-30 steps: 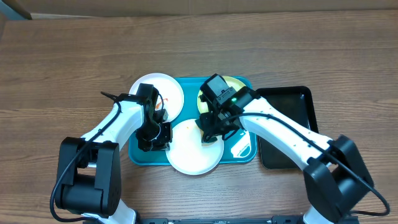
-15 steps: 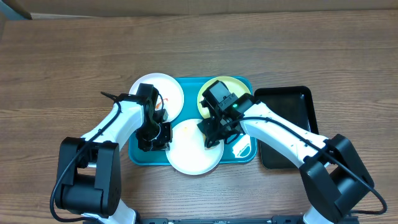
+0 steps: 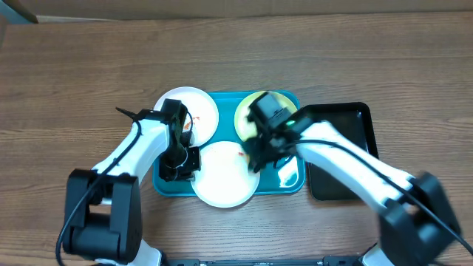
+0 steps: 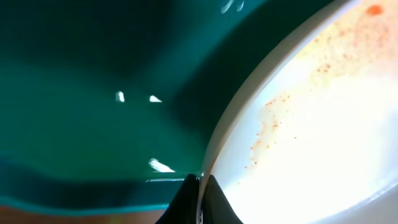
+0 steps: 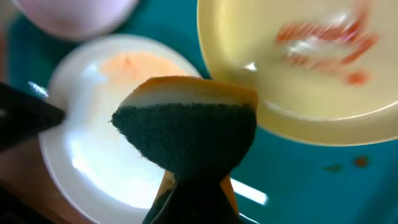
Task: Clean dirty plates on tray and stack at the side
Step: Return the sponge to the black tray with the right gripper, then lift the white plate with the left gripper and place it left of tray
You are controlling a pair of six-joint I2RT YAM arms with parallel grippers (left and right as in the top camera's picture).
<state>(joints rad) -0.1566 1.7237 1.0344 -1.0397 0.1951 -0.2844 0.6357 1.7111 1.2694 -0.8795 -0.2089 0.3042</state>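
Observation:
The teal tray (image 3: 290, 181) holds three plates. A white plate (image 3: 198, 109) lies at its back left, overhanging the rim. A pale yellow plate (image 3: 246, 122) with orange-red smears (image 5: 323, 37) lies at the back right. A white plate (image 3: 220, 176) with faint orange specks (image 4: 280, 118) lies in front, overhanging the near rim. My left gripper (image 3: 180, 167) is shut on that plate's left rim (image 4: 200, 198). My right gripper (image 3: 259, 154) is shut on a yellow and green sponge (image 5: 186, 121), just above the front plate's right side (image 5: 99, 143), beside the yellow plate (image 5: 292, 81).
A narrow black tray (image 3: 341, 151) lies right of the teal tray, partly under my right arm. Bare wooden table (image 3: 74, 81) surrounds both trays. A small orange spot (image 5: 359, 162) sits on the teal tray floor.
My right arm with the sponge has shifted a little to the right and is motion-blurred. The front white plate has slid slightly left with my left gripper.

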